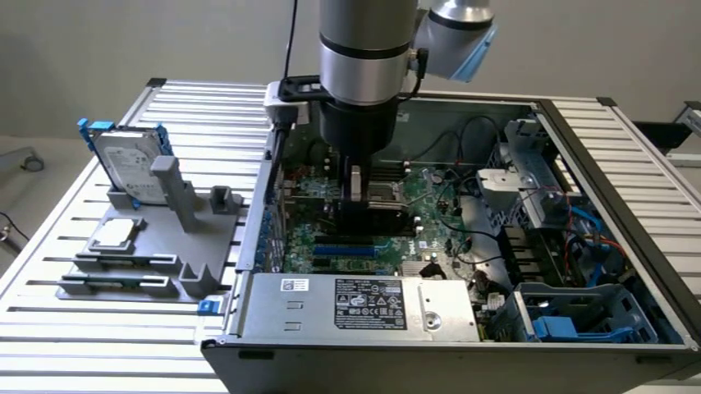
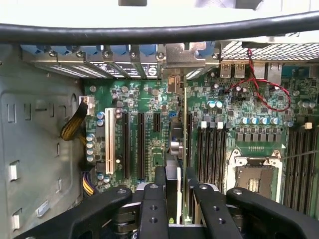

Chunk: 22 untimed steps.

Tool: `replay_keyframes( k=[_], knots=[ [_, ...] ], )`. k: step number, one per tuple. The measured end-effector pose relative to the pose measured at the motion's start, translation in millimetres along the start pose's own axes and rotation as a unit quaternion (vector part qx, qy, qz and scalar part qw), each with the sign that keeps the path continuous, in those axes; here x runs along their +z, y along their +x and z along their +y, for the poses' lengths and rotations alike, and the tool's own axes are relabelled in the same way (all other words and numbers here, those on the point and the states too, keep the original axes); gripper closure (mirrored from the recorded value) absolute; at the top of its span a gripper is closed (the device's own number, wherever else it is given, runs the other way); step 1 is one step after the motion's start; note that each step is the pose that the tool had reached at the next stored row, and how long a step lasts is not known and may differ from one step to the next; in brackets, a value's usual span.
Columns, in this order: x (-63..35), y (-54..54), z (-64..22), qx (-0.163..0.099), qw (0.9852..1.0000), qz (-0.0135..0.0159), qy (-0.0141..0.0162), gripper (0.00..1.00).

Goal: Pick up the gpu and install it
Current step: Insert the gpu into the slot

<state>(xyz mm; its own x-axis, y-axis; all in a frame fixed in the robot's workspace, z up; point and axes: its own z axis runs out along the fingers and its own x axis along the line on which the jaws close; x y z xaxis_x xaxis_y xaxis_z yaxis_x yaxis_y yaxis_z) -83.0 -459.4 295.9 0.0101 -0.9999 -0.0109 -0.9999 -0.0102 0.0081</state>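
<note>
fingers (image 2: pixel 160 183) clamp gpu (image 1: pixel 373 218) | edge-on over motherboard (image 2: pixel 149 99) | slot contact hidden

Hard drive (image 1: pixel 123 160), CPU chip (image 1: pixel 115 235), open case (image 1: pixel 438 369)

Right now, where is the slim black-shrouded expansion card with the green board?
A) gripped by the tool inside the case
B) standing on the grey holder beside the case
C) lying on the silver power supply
A: the tool holds the black expansion card inside the open computer case.
</note>
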Motion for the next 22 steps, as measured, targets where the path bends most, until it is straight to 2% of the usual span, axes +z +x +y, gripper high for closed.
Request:
replay_keyframes(
  k=[11, 22],
  knots=[
    [19.4, 0.2, 2.0, 0.000, 1.0000, 0.0000, 0.0001, 0.74],
    [27.2, 0.5, 3.6, 0.000, 1.0000, 0.0000, 0.0001, 0.74]
  ],
)
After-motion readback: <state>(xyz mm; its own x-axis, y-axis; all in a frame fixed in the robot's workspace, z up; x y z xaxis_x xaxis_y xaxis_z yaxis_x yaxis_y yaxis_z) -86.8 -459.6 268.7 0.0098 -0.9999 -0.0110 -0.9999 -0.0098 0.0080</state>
